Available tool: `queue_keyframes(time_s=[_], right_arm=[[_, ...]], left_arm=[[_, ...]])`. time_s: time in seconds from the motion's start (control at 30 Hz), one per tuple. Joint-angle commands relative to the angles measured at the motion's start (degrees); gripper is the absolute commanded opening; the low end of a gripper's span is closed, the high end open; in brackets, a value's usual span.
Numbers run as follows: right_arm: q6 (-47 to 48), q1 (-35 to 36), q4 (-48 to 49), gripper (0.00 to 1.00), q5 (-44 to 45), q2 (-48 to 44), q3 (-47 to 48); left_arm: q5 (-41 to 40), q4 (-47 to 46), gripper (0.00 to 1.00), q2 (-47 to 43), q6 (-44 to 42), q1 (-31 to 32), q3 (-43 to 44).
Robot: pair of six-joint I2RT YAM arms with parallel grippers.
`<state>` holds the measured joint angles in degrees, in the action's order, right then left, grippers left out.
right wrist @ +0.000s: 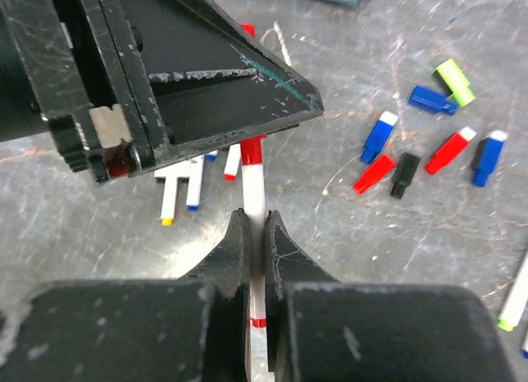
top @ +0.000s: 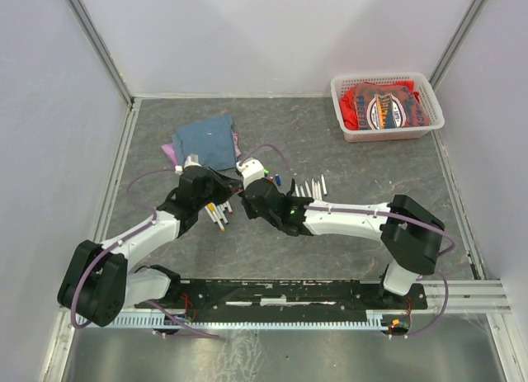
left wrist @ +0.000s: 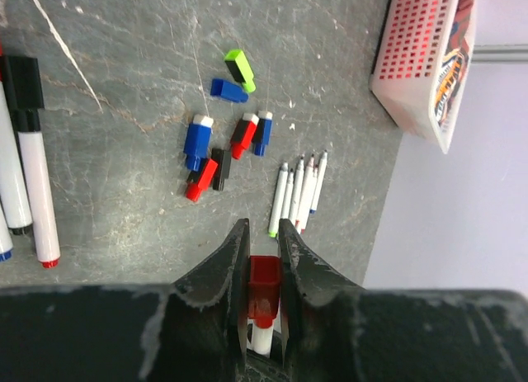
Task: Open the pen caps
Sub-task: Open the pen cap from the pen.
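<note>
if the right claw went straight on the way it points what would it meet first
The left claw, right ahead: it is shut on the red cap of the white pen that the right claw grips. The gap looks short, though depth is unclear.

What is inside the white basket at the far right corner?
Crumpled red material with a round printed emblem fills the white basket. Its folds cover the basket's floor, so anything underneath cannot be seen.
</note>
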<state>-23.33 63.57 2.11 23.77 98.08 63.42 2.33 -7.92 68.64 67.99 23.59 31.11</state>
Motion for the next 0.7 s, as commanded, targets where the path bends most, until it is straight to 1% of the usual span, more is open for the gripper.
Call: queue_keyframes(time_s=[0.0, 0.13, 0.3, 0.43, 0.6, 0.67], right_arm=[[-4.8, -3.1, 2.3, 0.01, -5.6, -5.4, -6.8], [-9.9, -6.9, 11.1, 0.01, -17.1, -9.6, -12.6], [-16.3, -10.8, 23.0, 0.01, -28.4, -10.7, -18.2], [-21.9, -13.0, 33.1, 0.01, -34.4, -8.6, -21.6], [-27.1, -14.5, 43.1, 0.01, -38.9, -5.3, -24.1], [-28.1, -14.9, 45.7, 0.01, -39.8, -4.3, -24.6]], left_arm=[[-0.8, -15.7, 0.03, -2.1, 4.3, -0.8, -4.0], [3.0, -23.5, 0.03, -1.8, 2.1, -0.9, -6.0], [5.5, -26.7, 0.03, -2.2, 0.3, -1.0, -6.1], [6.6, -30.5, 0.03, -1.0, 2.2, -1.1, -7.6], [7.8, -36.9, 0.03, 2.1, 5.9, -1.4, -9.8], [8.5, -40.2, 0.03, 3.7, 7.4, -1.4, -10.3]])
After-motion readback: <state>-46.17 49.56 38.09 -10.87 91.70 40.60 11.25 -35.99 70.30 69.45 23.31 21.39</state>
